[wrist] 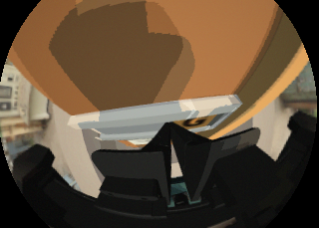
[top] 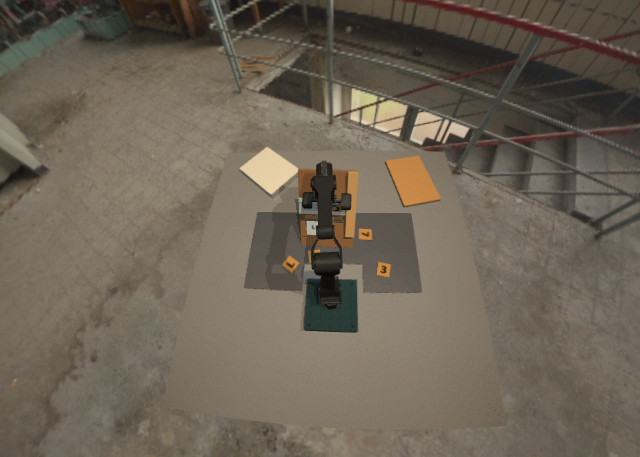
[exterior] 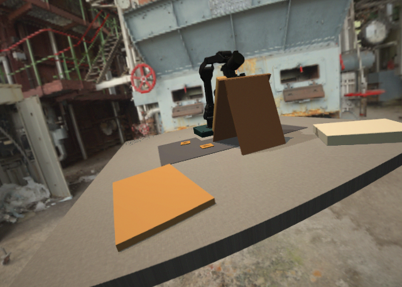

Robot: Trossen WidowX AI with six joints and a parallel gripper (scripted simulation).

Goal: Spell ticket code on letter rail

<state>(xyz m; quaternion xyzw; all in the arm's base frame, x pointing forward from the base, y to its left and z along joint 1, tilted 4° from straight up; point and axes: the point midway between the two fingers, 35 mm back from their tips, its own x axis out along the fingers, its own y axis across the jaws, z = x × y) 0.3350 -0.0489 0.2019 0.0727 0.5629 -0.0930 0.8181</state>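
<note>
The leaning brown board (top: pixel 309 179) (exterior: pixel 256 115) (wrist: pixel 224 39) carries the pale letter rail (top: pixel 306 208) (wrist: pixel 135 118). A G tile (wrist: pixel 193 121) sits in the rail toward its right end in the wrist view. My gripper (wrist: pixel 168 125) is shut and empty, its tips at the rail just left of the G tile; the arm and board hide it in the top and exterior views. The ticket (top: pixel 311 228) shows an L, the rest covered by the arm. Loose orange tiles lie flat: one like an L (top: pixel 290 264), one like a 7 (top: pixel 365 233) (exterior: pixel 206 146), a 3 (top: pixel 383 269) (exterior: pixel 185 142), and a partly hidden one (top: pixel 313 254).
An orange slab (top: pixel 412 181) (exterior: pixel 159 203) lies at the back right in the top view, and a cream slab (top: pixel 268 170) (exterior: pixel 360 128) at the back left. A raised light strip (top: pixel 351 204) runs down the board's right side. The dark mat (top: pixel 263 235) (exterior: pixel 175 154) lies under the loose tiles.
</note>
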